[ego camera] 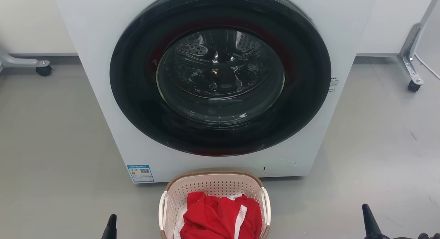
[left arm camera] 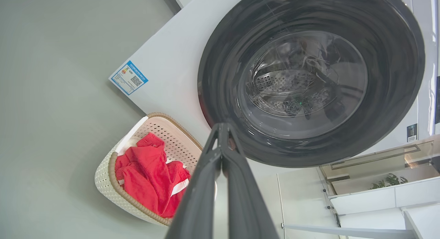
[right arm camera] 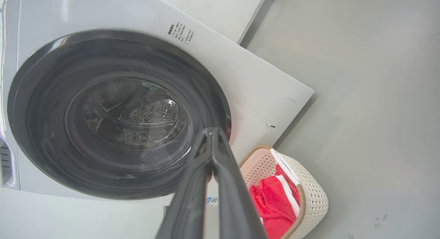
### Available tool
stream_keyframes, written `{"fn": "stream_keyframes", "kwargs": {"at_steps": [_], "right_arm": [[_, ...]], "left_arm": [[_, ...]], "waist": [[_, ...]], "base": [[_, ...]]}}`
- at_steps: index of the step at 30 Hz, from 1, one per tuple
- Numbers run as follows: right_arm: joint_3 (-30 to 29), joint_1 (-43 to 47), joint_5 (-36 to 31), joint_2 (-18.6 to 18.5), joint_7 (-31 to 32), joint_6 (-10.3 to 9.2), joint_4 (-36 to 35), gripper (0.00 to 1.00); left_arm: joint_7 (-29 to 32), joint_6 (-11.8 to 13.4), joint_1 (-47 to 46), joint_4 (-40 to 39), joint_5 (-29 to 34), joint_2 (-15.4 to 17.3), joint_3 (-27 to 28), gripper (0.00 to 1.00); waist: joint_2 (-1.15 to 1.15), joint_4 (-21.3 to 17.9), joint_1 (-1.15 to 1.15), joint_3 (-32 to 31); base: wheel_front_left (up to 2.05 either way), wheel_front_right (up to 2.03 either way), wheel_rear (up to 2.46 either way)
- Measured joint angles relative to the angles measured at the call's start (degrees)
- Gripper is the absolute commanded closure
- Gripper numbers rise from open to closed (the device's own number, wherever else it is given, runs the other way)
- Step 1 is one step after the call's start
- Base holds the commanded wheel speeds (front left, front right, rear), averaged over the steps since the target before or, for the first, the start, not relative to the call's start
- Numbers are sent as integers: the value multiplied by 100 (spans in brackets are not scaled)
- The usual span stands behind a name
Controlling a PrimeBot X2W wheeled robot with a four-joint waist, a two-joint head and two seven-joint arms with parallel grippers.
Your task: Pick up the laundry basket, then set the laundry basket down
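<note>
The laundry basket (ego camera: 213,187), cream with perforated walls, a brown rim and white side handles, stands on the floor just in front of the washer, holding red clothes (ego camera: 220,218). It also appears as the basket (left arm camera: 106,184) in the left wrist view and the basket (right arm camera: 312,194) in the right wrist view. My left gripper (ego camera: 111,222) is at the bottom edge, left of the basket and apart from it. My right gripper (ego camera: 367,213) is far to the basket's right. Both wrist views show the fingers pressed together, left gripper (left arm camera: 222,127) and right gripper (right arm camera: 211,131), holding nothing.
A white front-loading washer (ego camera: 103,94) with a dark round door (ego camera: 220,74) stands close behind the basket. Wheeled metal frame legs stand at the far left (ego camera: 43,69) and far right (ego camera: 412,81). Grey floor (ego camera: 51,163) spreads on both sides.
</note>
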Motion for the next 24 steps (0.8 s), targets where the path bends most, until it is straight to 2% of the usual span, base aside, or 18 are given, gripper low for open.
{"fn": "stream_keyframes", "kwargs": {"at_steps": [24], "right_arm": [[-616, -235, 1793, 45, 480, 355, 241, 100]], "left_arm": [[469, -355, -348, 256, -1827, -55, 459, 100]], "waist": [[0, -2, 0, -22]], "base": [[0, 0, 0]]}}
